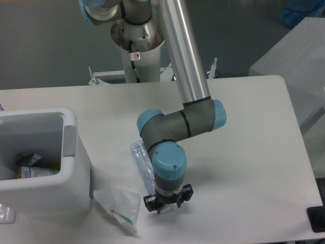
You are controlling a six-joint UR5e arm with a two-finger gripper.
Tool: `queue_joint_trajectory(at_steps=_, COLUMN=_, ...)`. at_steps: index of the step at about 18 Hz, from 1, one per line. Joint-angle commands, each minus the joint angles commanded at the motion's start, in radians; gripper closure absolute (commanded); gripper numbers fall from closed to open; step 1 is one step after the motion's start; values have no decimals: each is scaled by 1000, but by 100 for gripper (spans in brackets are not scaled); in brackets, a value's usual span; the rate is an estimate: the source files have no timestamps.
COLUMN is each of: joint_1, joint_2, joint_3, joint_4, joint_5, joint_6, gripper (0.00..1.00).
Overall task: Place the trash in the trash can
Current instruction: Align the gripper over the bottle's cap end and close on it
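A long crushed clear plastic bottle (142, 160) lies on the white table, running from near the arm's elbow toward the front; the wrist covers its lower end. A crumpled white wrapper with green marks (120, 206) lies to the right of the trash can's front end. The trash can (68, 168), a white boxy bin with a grey side panel, stands at the left edge. My gripper (168, 205) points straight down right over the bottle's lower end. Its fingers show below the wrist, spread open.
Some packaging (29, 166) lies inside the bin. A scrap of clear plastic (6, 213) sits at the table's front left corner. The robot's base pedestal (138, 48) stands behind the table. A black object (317, 218) sits at the right front edge.
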Motion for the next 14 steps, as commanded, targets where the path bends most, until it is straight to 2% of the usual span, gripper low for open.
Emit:
queue_joint_trajectory(at_steps=6, joint_1=-2, joint_2=6, joint_3=-2, joint_4=0, joint_5=8, joint_6=-2, gripper=56)
queue_joint_trajectory(at_steps=14, joint_1=-6, joint_2=12, joint_3=-11, joint_4=0, joint_5=17, joint_6=2, gripper=66)
